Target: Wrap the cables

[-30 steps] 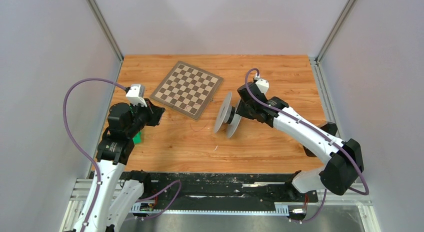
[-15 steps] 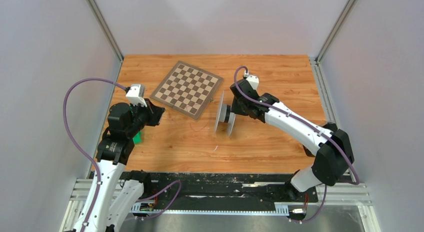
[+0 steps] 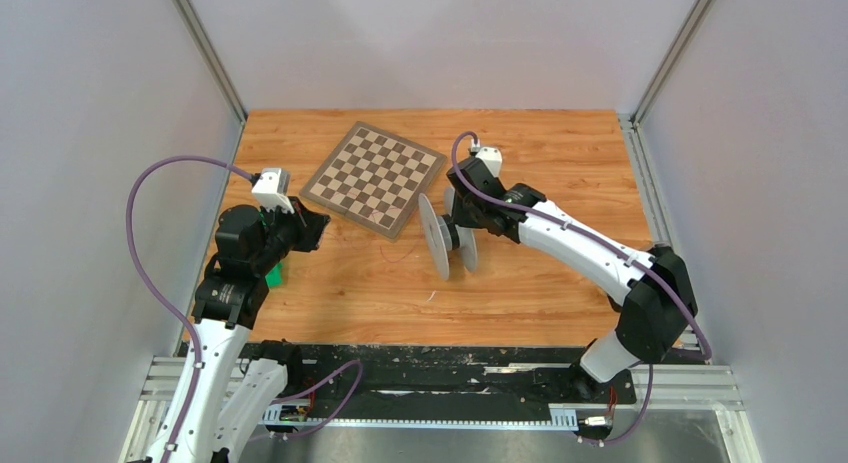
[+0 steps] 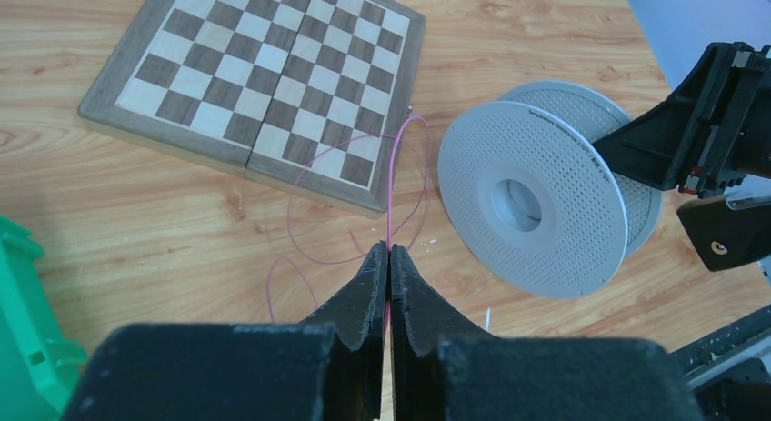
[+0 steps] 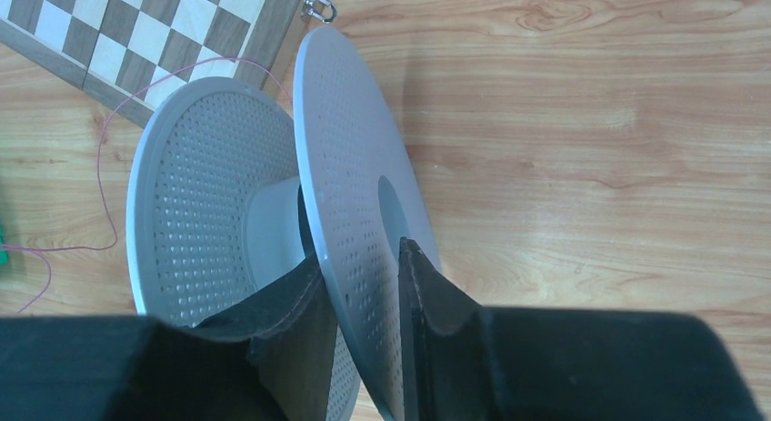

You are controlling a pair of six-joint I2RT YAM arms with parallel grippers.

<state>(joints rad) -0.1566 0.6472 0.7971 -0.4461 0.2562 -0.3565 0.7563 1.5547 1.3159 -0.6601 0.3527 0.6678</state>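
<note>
Left gripper point(image 4: 388, 257) is closed tight, with the thin red cable point(image 4: 389, 221) pinched between its tips. Slack is looped over the chessboard point(image 4: 264, 71) corner. The grey spool point(image 3: 445, 233) is held on edge at 4 o'clock from the chessboard in the top view. One flange is clamped by the right gripper point(image 5: 362, 271).

Top view: high above near edge, looking down over whole bench point(image 3: 540, 283). Left wrist: spool point(image 4: 564, 194), chessboard point(image 4: 264, 75) beyond left hand point(image 4: 388, 250). Right wrist: same spool, close against right hand point(image 5: 359, 257).
</note>
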